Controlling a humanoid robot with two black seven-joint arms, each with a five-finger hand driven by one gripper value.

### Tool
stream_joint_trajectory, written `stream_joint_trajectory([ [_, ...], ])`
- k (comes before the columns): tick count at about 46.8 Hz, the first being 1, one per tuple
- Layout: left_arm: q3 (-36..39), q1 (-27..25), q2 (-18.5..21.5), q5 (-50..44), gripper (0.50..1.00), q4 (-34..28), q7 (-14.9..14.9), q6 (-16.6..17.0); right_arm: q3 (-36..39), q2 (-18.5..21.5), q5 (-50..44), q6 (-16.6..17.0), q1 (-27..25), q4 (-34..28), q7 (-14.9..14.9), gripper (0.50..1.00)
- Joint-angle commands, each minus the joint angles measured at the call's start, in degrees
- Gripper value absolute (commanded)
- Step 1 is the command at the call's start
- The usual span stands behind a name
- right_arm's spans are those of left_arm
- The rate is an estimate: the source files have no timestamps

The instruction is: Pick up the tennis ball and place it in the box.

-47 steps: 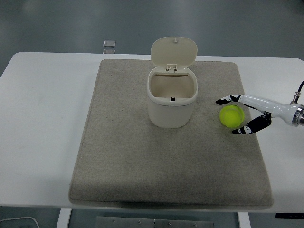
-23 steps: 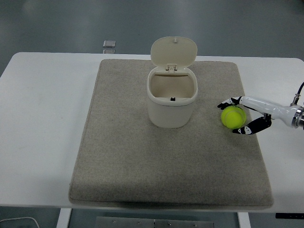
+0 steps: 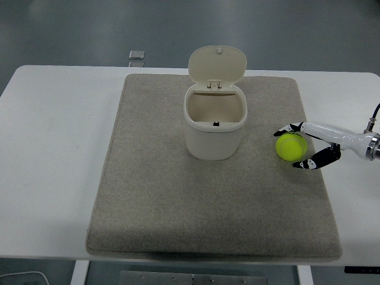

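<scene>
So over the last second the right hand point(image 3: 301, 145) has crept in on the tennis ball point(image 3: 291, 146); the fingertips were spread wider around it a second ago, and now the upper finger point(image 3: 287, 127) sits right at the top edge of the ball while the lower one point(image 3: 310, 162) hooks in just below and to the right; the ball itself has stayed in nearly the same spot on the mat point(image 3: 178, 202). We'd call the hand closing around the ball but not clearly clamped yet; there's contact or near-contact on both sides, and we can't tell from this view whether it's a firm grip. What it means for us: the grasp looks nearly done, the lift hasn't started, and the ball is still resting on the mat, well right of the box point(image 3: 214, 124).

The ball looks bright yellow-green, round and fuzzy, no visible squash from the fingers; it sits near the mat's right edge. The box is cream coloured with its lid point(image 3: 217, 64) flipped up at the back, so the opening is free and nothing's inside that we can see. The left arm isn't in view at all.
</scene>
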Motion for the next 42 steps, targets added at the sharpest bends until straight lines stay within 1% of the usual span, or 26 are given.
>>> stream_joint_trajectory([
  [1,0.0,0.0,0.0,0.0,0.992,0.0,0.1,0.0,0.0,0.0,0.0,0.0,0.0,0.0,0.0,0.809],
  [2,0.0,0.0,0.0,0.0,0.992,0.0,0.1,0.0,0.0,0.0,0.0,0.0,0.0,-0.1,0.0,0.797],
  [9,0.0,0.0,0.0,0.0,0.992,0.0,0.0,0.0,0.0,0.0,0.0,-0.4,0.1,-0.2,0.1,0.756],
  [14,0.0,0.0,0.0,0.0,0.992,0.0,0.1,0.0,-0.1,0.0,0.0,-1.2,0.0,-0.2,0.3,0.684],
  [17,0.0,0.0,0.0,0.0,0.992,0.0,0.0,0.0,-0.1,0.0,-0.3,-1.2,0.0,-0.2,0.4,0.658],
  [19,-0.1,0.0,0.0,0.0,0.992,0.0,0.0,0.0,0.0,0.0,-0.7,-1.3,0.0,-0.2,0.4,0.65],
  [28,-0.1,0.0,0.0,0.0,0.992,0.0,0.1,0.0,0.6,-0.4,-0.2,-1.4,0.3,0.0,0.6,0.566],
  [31,0.0,0.0,0.0,0.0,0.992,0.0,0.1,0.0,1.1,-0.7,0.0,-1.4,0.5,0.3,0.7,0.523],
  [32,0.0,0.0,0.0,0.0,0.992,0.0,0.1,0.0,1.1,-0.8,0.0,-1.4,0.7,0.4,0.9,0.5],
  [42,0.0,0.0,0.0,0.0,0.992,0.0,0.0,0.0,1.0,-1.2,0.2,-1.5,1.1,3.8,3.7,0.5],
])
